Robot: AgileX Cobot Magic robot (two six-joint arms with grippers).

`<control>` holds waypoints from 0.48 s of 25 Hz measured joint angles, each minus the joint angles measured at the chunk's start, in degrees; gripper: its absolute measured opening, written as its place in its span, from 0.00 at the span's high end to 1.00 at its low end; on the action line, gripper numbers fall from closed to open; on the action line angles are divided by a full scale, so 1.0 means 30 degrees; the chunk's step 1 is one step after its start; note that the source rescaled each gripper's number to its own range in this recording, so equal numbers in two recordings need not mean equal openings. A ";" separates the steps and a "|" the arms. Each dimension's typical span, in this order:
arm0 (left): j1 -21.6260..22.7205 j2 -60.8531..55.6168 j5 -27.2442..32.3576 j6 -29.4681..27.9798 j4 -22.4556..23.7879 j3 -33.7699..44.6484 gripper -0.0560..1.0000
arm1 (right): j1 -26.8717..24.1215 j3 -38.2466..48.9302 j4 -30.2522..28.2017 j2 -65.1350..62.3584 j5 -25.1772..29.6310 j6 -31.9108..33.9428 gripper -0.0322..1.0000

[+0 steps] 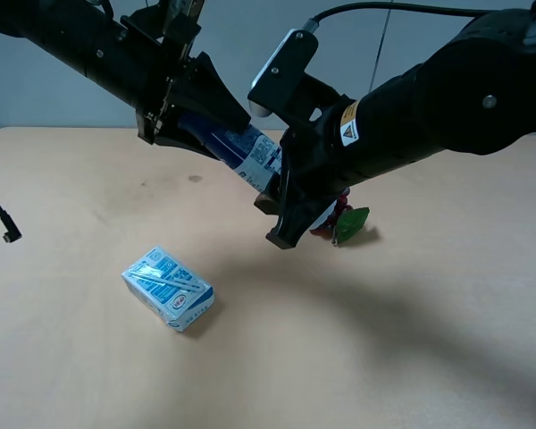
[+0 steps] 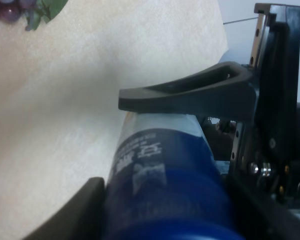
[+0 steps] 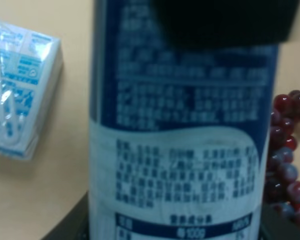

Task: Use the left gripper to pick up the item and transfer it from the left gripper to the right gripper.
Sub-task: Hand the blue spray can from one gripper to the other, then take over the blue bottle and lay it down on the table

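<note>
The item (image 1: 250, 152) is a slim blue can with a white printed label, held tilted in the air above the table. My left gripper (image 1: 216, 134) is shut on its dark blue upper part; the left wrist view shows the can (image 2: 165, 175) clamped between the two black fingers of that gripper (image 2: 115, 145). My right gripper (image 1: 277, 192) reaches in from the right and straddles the can's white lower end. In the right wrist view the can (image 3: 180, 150) fills the frame, and a dark finger crosses its top.
A light-blue-and-white carton (image 1: 168, 288) lies on the wooden table (image 1: 411, 340) at the front left, also in the right wrist view (image 3: 20, 85). A red grape bunch with a green leaf (image 1: 347, 220) lies under the right arm. A black cable end (image 1: 7, 234) lies at the left edge.
</note>
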 joint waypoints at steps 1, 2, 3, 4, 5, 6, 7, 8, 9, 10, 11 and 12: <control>0.0000 -0.0016 -0.0099 0.0000 -0.0344 -0.0115 0.58 | 0.0018 0.0000 0.0019 0.0017 0.0226 -0.0046 0.97; 0.0000 -0.0055 -0.0204 -0.0019 -0.0732 -0.0233 0.37 | 0.0041 0.0000 0.0019 0.0036 0.0418 -0.0046 0.97; 0.0000 -0.0130 -0.0287 -0.0019 -0.0971 -0.0308 0.23 | 0.0041 0.0017 0.0043 0.0036 0.0530 -0.0046 0.97; 0.0000 -0.0205 -0.0375 -0.0019 -0.1120 -0.0327 0.15 | 0.0041 0.0017 0.0043 0.0036 0.0604 -0.0046 0.97; 0.0000 -0.0233 -0.0377 -0.0019 -0.1165 -0.0327 0.10 | 0.0041 0.0017 0.0043 0.0036 0.0642 -0.0046 0.97; 0.0000 -0.0233 -0.0377 -0.0019 -0.1183 -0.0327 0.06 | 0.0041 0.0017 0.0043 0.0036 0.0659 -0.0046 0.97; 0.0000 -0.0233 -0.0377 -0.0019 -0.1183 -0.0327 0.04 | 0.0041 0.0017 0.0043 0.0036 0.0659 -0.0046 0.97; 0.0000 -0.0233 -0.0394 -0.0019 -0.1183 -0.0327 0.03 | 0.0041 0.0017 0.0043 0.0036 0.0659 -0.0063 0.97; 0.0000 -0.0233 -0.0434 -0.0019 -0.1164 -0.0327 0.02 | 0.0041 0.0017 0.0043 0.0036 0.0659 -0.0063 0.97; 0.0000 -0.0233 -0.0451 -0.0019 -0.1164 -0.0327 0.01 | 0.0041 0.0017 0.0043 0.0036 0.0659 -0.0063 0.97; 0.0000 -0.0233 -0.0451 -0.0019 -0.1164 -0.0327 0.01 | 0.0041 0.0017 0.0056 0.0036 0.0659 -0.0063 0.97; 0.0000 -0.0233 -0.0451 -0.0019 -0.1164 -0.0327 0.01 | 0.0041 0.0017 0.0056 0.0036 0.0659 -0.0063 0.97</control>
